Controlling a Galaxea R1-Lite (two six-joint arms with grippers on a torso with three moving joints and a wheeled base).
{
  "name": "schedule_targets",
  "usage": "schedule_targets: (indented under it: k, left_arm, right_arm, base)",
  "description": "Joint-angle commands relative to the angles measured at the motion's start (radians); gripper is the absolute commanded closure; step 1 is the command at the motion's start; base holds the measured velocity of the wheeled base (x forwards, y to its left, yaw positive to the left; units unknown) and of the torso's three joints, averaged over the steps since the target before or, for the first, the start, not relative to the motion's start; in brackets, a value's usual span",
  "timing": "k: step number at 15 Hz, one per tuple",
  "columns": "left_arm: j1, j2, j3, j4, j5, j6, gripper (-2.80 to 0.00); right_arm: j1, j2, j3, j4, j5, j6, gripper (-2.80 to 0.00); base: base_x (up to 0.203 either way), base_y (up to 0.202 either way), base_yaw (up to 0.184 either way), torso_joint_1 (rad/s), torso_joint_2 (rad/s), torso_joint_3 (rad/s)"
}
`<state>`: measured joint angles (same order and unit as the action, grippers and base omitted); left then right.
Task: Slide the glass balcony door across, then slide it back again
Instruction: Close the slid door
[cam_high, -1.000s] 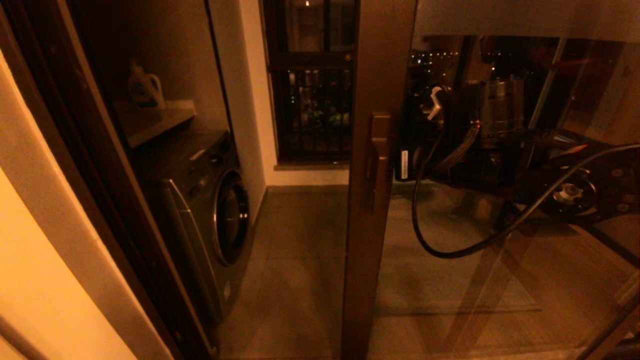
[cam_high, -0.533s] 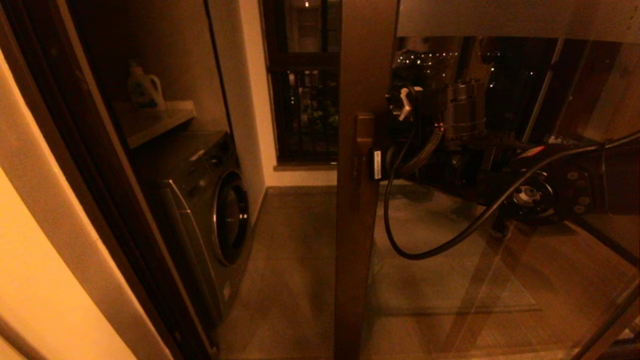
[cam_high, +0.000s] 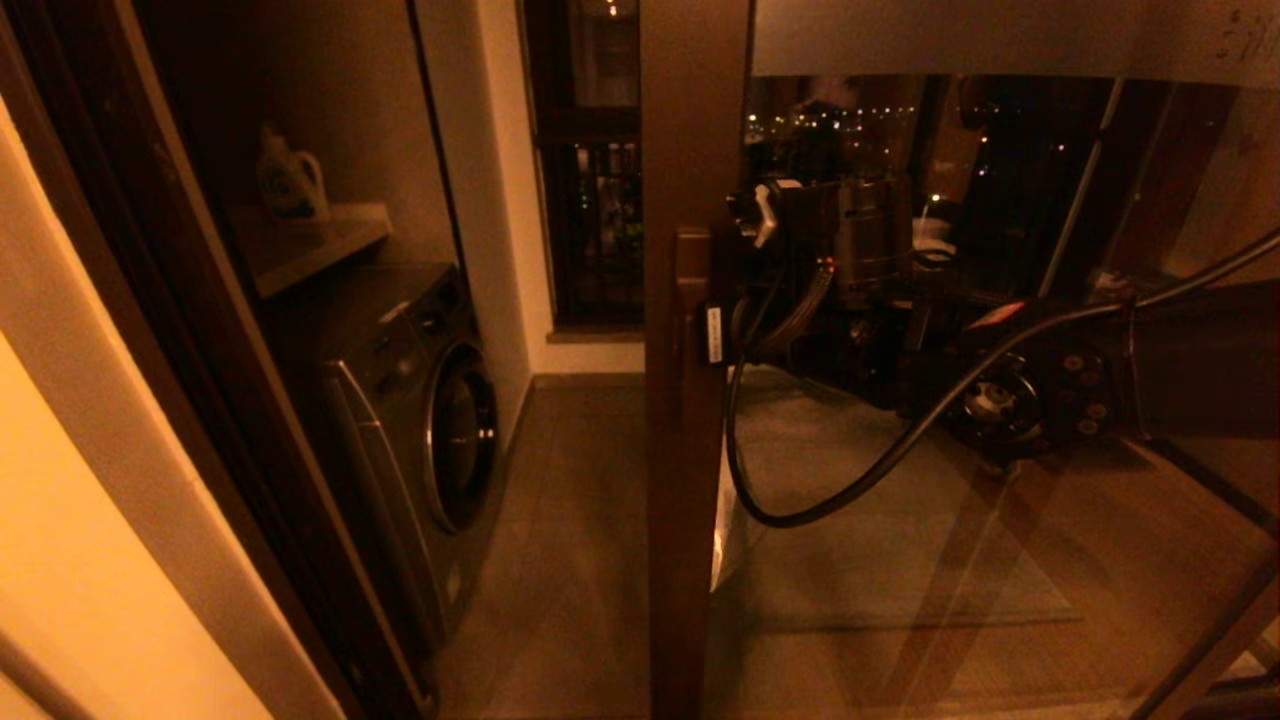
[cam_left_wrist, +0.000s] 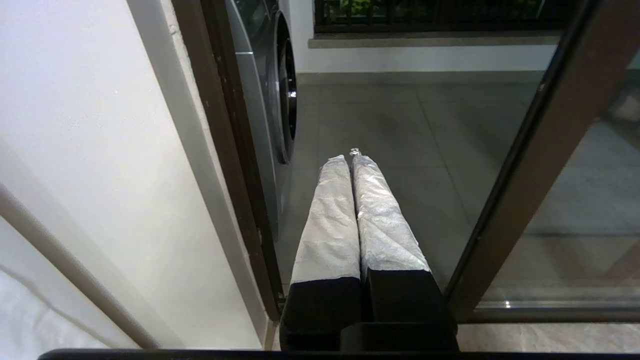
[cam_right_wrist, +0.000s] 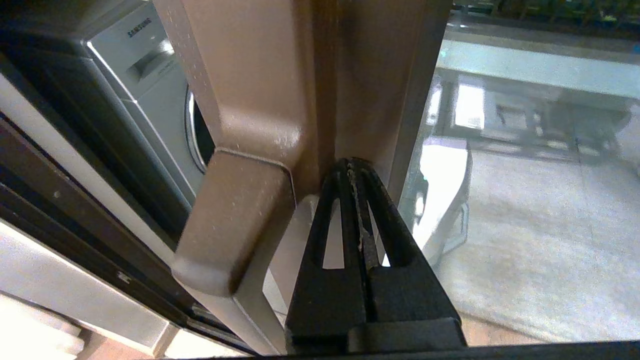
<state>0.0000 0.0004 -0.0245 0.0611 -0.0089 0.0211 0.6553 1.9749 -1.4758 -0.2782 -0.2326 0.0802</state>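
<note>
The glass balcony door (cam_high: 950, 520) has a brown wooden stile (cam_high: 690, 480) and a frosted top band (cam_high: 1000, 35). Its blocky wooden pull handle (cam_high: 690, 300) shows close up in the right wrist view (cam_right_wrist: 235, 220). My right arm (cam_high: 1000, 390) reaches across the glass to the handle. My right gripper (cam_right_wrist: 352, 162) is shut with nothing between its fingers, its tips tucked in beside the handle against the stile. My left gripper (cam_left_wrist: 349, 157), with wrapped fingers, is shut and hangs low in the doorway gap, apart from the door's frame (cam_left_wrist: 540, 165).
A washing machine (cam_high: 420, 420) stands left of the opening under a shelf with a detergent bottle (cam_high: 288, 180). The fixed dark jamb (cam_high: 200, 350) and a pale wall (cam_high: 80, 560) bound the left side. A dark barred window (cam_high: 590, 200) is at the back.
The door has slid to the left with my right arm at its handle, and the opening beside the washing machine has narrowed.
</note>
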Motion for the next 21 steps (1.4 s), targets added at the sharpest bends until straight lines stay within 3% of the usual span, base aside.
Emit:
schedule_targets:
  k: [1, 13, 21]
  left_arm:
    - [0.000, 0.000, 0.000, 0.000, 0.000, 0.002, 0.00]
    - [0.000, 0.000, 0.000, 0.000, 0.001, 0.000, 0.00]
    - [0.000, 0.000, 0.000, 0.000, 0.001, 0.000, 0.00]
  right_arm:
    - [0.020, 0.044, -0.029, 0.000, -0.016, 0.000, 0.00]
    - [0.155, 0.163, -0.221, 0.002, -0.051, 0.000, 0.00]
    - [0.207, 0.075, -0.164, 0.004, -0.099, 0.001, 0.00]
  base:
    - [0.000, 0.000, 0.000, 0.000, 0.00, 0.000]
    - [0.000, 0.000, 0.000, 0.000, 0.00, 0.000]
    - [0.000, 0.000, 0.000, 0.000, 0.00, 0.000]
